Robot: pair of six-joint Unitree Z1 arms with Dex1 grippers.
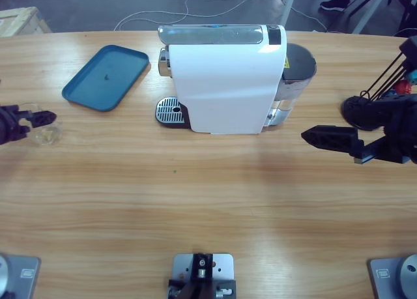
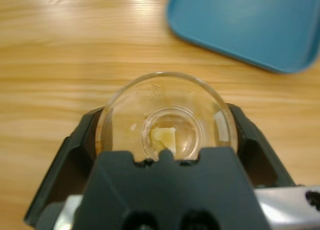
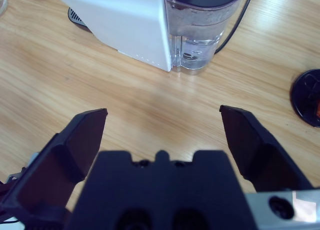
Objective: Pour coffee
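Grasping a small clear round glass [image 2: 167, 122] that looks empty, the left claw [image 2: 165, 135] seems readied for the white coffee machine's [image 1: 225, 84] grille, while the right claw [image 3: 162, 125] hangs released.

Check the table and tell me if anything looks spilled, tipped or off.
No spill or tipping shows. One oddity: the clear glass between the left gripper jaws holds no dark coffee, only a pale yellowish bit at its base. The coffee machine stands upright; the blue tray lies flat.
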